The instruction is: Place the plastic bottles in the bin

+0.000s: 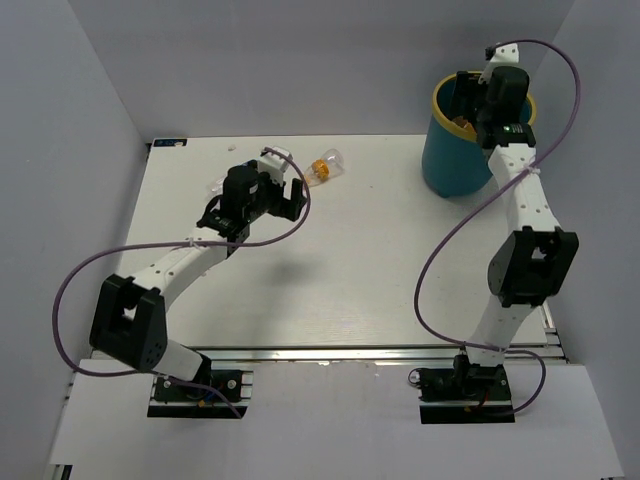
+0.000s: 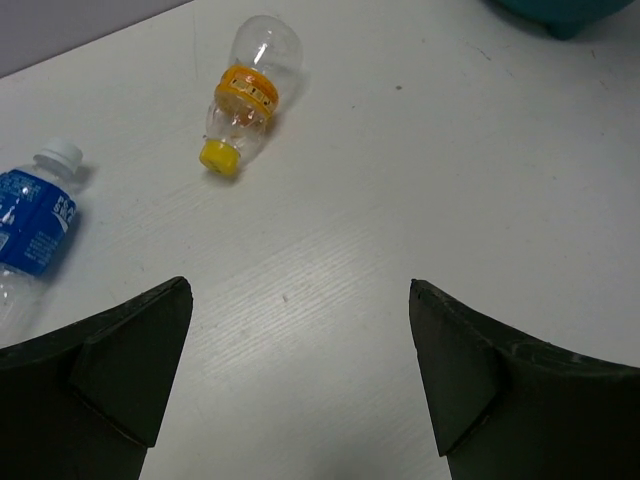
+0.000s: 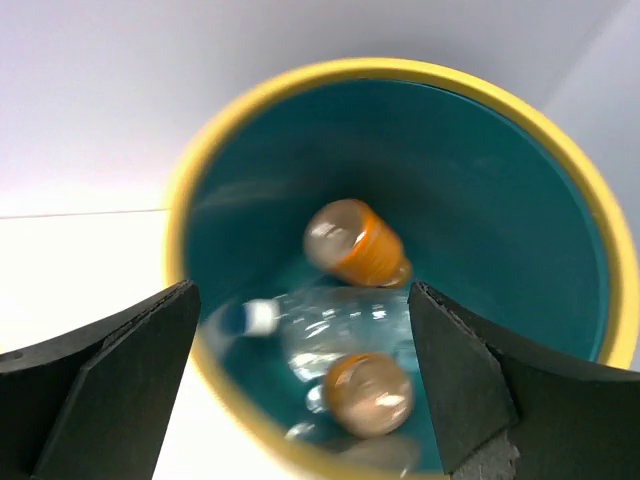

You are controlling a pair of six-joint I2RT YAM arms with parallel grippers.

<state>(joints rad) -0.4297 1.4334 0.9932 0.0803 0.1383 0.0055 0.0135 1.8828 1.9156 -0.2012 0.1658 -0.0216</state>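
The teal bin (image 1: 455,165) with a yellow rim (image 3: 400,70) stands at the table's far right. My right gripper (image 3: 302,290) hangs open just above its mouth, nothing between the fingers. Inside the bin lie two orange bottles (image 3: 355,245) (image 3: 368,393) and a clear bottle (image 3: 330,325) with a white cap, blurred. On the table, a clear bottle with an orange band and yellow cap (image 2: 250,95) lies on its side, and a blue-labelled bottle (image 2: 35,230) lies to its left. My left gripper (image 2: 300,300) is open over bare table, short of both bottles.
Grey walls close in the white table (image 1: 380,260) on the left, back and right. The bin's base (image 2: 570,15) shows at the top right of the left wrist view. The orange-banded bottle (image 1: 327,166) lies just beyond the left gripper (image 1: 285,195).
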